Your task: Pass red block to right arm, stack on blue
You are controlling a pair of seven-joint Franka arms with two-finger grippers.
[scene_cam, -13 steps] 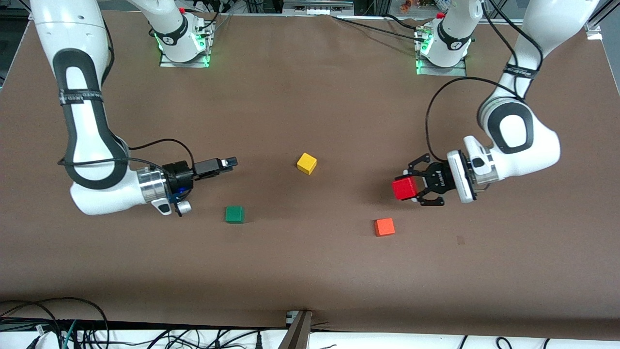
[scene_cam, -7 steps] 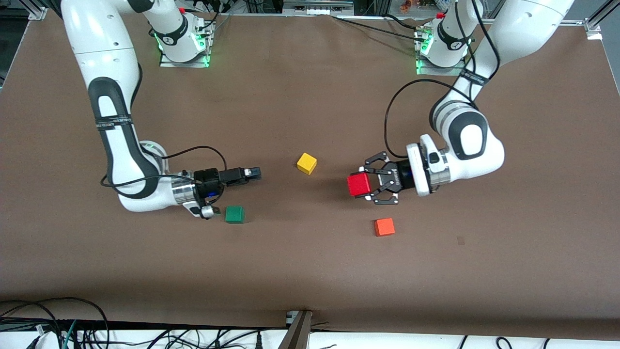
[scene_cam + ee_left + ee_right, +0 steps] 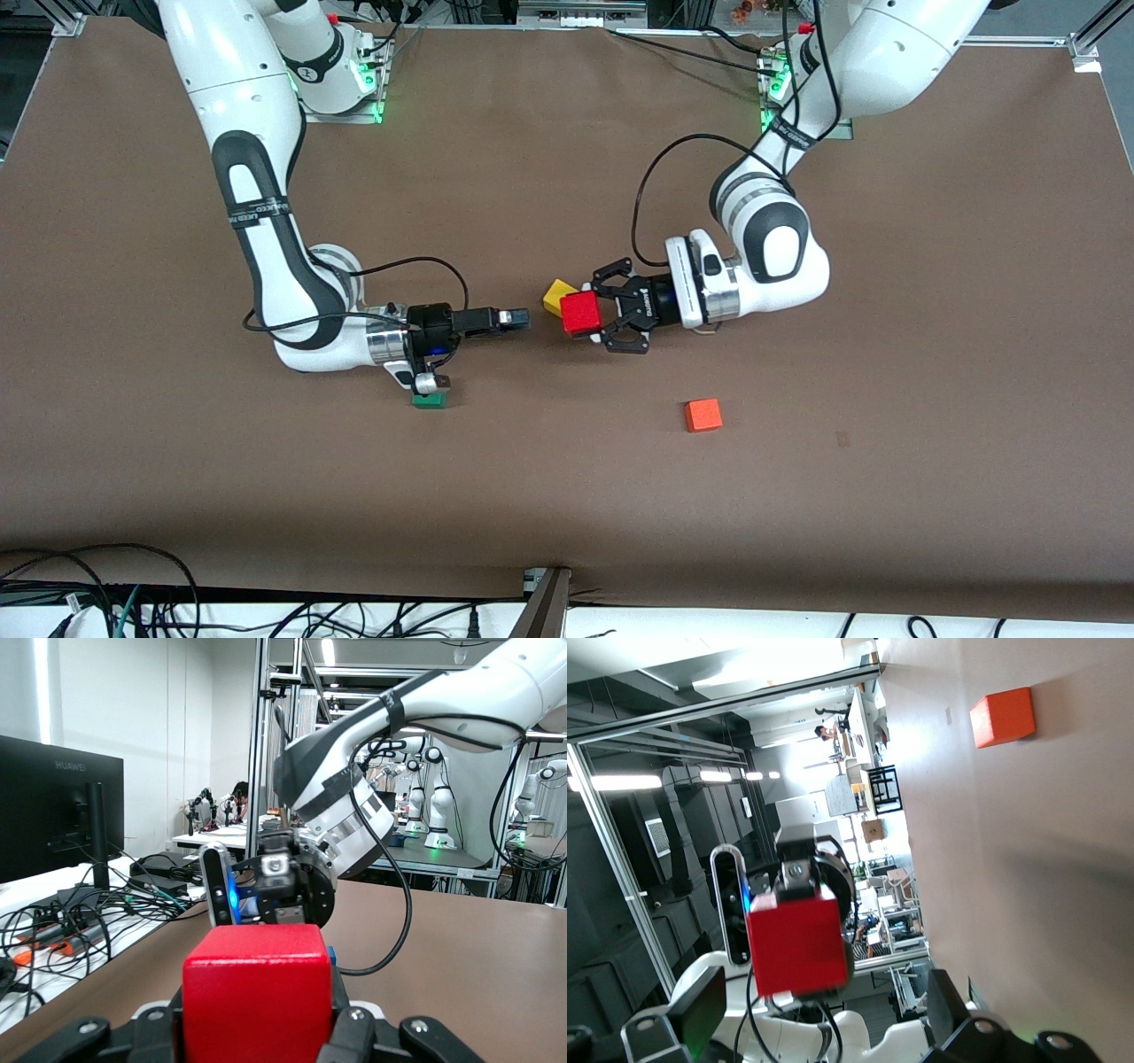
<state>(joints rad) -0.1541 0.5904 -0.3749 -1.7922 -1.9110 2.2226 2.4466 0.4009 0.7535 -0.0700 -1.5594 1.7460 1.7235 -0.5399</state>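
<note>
Both arms have swung in to the table's middle! The left arm's black claw-like gripper (image 3: pixel 595 315) pinches the small matte red block (image 3: pixel 580 313), held over the yellow cube (image 3: pixel 557 295). The right arm's slim-fingered gripper (image 3: pixel 516 318) faces it just apart, fingers wide open. Handover imminent; no blue cube visible.

A matt brown table (image 3: pixel 567 496) covering, smooth and faintly wrinkled near its near edge, carries cubes with flat, unglossy painted faces: the red block (image 3: pixel 580 313), held in the left gripper (image 3: pixel 592 310) of black plastic linkage fingers, plus the yellow cube (image 3: pixel 557 295), orange cube (image 3: pixel 703 415) and green cube (image 3: pixel 431 400). Both arms wear glossy white plastic shells with matt black bands. The right arm (image 3: pixel 266 213) ends in a brushed silver metal wrist ring (image 3: pixel 381 344) and the right gripper (image 3: pixel 521 316), its slim fingers dull black. Black rubbery cables (image 3: pixel 89 594) lie along the table's near edge.
</note>
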